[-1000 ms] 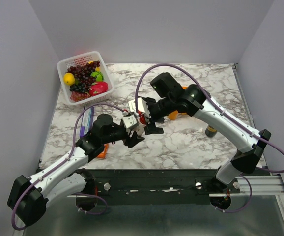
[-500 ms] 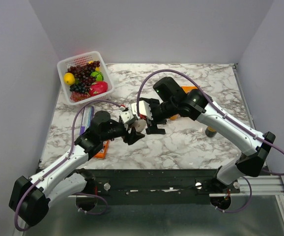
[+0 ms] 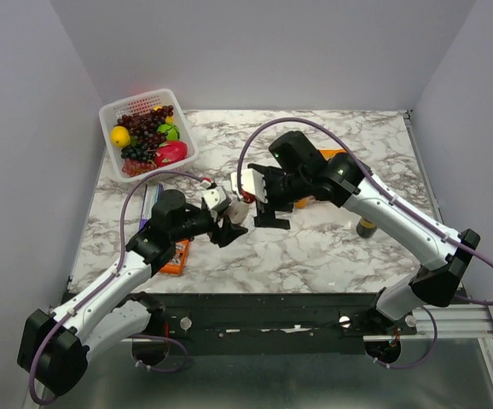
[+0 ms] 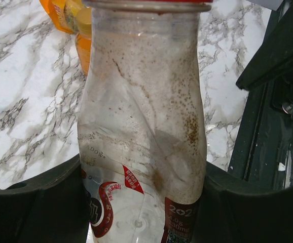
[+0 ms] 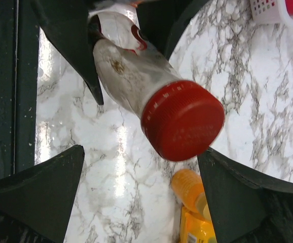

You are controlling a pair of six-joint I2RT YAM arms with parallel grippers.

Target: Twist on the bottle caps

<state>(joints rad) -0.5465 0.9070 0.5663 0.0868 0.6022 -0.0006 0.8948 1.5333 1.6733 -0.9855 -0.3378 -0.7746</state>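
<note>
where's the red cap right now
In the right wrist view the red cap sits on top of the clear bottle, between the fingers of the right gripper, near the orange bottle.

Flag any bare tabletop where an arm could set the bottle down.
Bare marble tabletop near the front, between the clear bottle and the black can; also the far strip right of the fruit basket. Crowded around the bottle and along the left edge.

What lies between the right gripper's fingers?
The red cap, seated on the clear bottle that the left gripper clamps; the right wrist view shows it.
</note>
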